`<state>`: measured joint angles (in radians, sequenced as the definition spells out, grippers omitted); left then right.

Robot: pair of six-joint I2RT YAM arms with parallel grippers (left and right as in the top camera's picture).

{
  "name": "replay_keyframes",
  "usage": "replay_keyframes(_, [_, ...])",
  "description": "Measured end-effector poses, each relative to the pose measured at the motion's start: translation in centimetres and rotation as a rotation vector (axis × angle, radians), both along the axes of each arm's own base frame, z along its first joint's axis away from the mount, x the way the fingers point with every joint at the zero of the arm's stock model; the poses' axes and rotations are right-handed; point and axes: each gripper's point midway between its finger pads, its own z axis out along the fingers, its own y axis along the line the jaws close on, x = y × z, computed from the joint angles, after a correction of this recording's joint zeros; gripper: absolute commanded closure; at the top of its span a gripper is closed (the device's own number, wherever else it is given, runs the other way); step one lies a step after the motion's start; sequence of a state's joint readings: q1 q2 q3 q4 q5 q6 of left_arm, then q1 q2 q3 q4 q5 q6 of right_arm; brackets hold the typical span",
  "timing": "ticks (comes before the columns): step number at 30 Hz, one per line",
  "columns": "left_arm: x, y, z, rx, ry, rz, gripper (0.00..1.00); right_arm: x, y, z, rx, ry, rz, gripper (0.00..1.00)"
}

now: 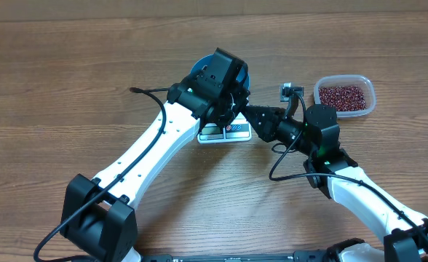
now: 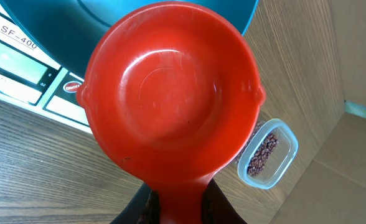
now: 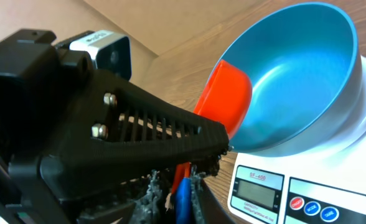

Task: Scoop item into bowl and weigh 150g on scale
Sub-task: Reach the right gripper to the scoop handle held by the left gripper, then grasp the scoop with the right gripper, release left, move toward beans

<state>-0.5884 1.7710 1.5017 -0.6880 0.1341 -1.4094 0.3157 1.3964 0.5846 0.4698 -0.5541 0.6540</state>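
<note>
beans [image 1: 343, 95] heaped in clear tub [image 1: 367, 84] on R side of table [image 1: 68, 73], well apart from blue bowl [image 3: 295, 74] sitting on white scale [image 3: 307, 199], red scoop [image 2: 170, 93] empty at bowl rim, handle clamped in L gripper [image 2: 178, 211], R gripper [image 3: 219, 152] closing, tip at scoop handle, can't tell if pinching it

Flat table top of brown wood-grain board [image 1: 61, 80], filling the whole overhead view. Bears, a little right of centre, a small flat white rectangular kitchen scale [image 1: 225, 132], with only its near edge and printed front panel showing from above. Bears too, at the far right and well apart from that scale, a clear rounded-rectangular plastic tub [image 1: 373, 102], upright and open at the top. Holds at the near edge a black base block of the left arm [image 1: 97, 218] and a black base block of the right arm [image 1: 418, 244].
</note>
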Motion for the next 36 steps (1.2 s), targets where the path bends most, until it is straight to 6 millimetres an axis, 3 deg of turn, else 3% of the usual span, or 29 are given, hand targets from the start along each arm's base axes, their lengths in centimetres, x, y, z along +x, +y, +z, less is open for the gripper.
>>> replay_keyframes(5, [0.0, 0.0, 0.0, 0.001, 0.000, 0.004, 0.96, -0.2, 0.1, -0.1, 0.010, 0.014, 0.010, 0.96])
replay_keyframes(7, [0.0, 0.0, 0.0, 0.000, -0.003, 0.001, 0.67, -0.2, 0.1, -0.1, 0.012, 0.015, 0.013, 0.96])
replay_keyframes(8, [0.1, -0.1, 0.1, -0.001, -0.012, -0.012, 0.58, -0.2, 0.1, -0.1, 0.012, 0.015, 0.014, 0.96])
replay_keyframes(13, [1.0, -2.0, 1.8, -0.062, -0.115, -0.141, 0.47, 0.2, -0.8, -0.2, 0.013, 0.038, 0.006, 0.96])
replay_keyframes(20, [1.1, -3.1, 4.6, -0.038, -0.266, -0.347, 0.46, 0.6, -3.9, 0.7, 0.022, 0.056, -0.039, 0.96])
replay_keyframes(25, [0.8, -2.6, 10.1, 0.010, -0.494, -0.480, 0.46, -0.8, -6.1, 1.2, -0.018, 0.088, -0.072, 0.96])
replay_keyframes(30, [-1.0, -1.4, 14.9, 0.077, -0.671, -0.592, 0.45, -2.2, -9.0, 0.4, -0.141, 0.204, -0.162, 0.96])
replay_keyframes(33, [-1.9, -0.8, 15.1, 0.122, -0.689, -0.645, 0.45, -2.6, -11.2, 1.1, -0.253, 0.242, -0.244, 0.96])
replay_keyframes(36, [-2.3, 0.0, 13.8, 0.181, -0.655, -0.678, 0.45, -2.8, -12.9, 2.8, -0.360, 0.221, -0.296, 0.96])
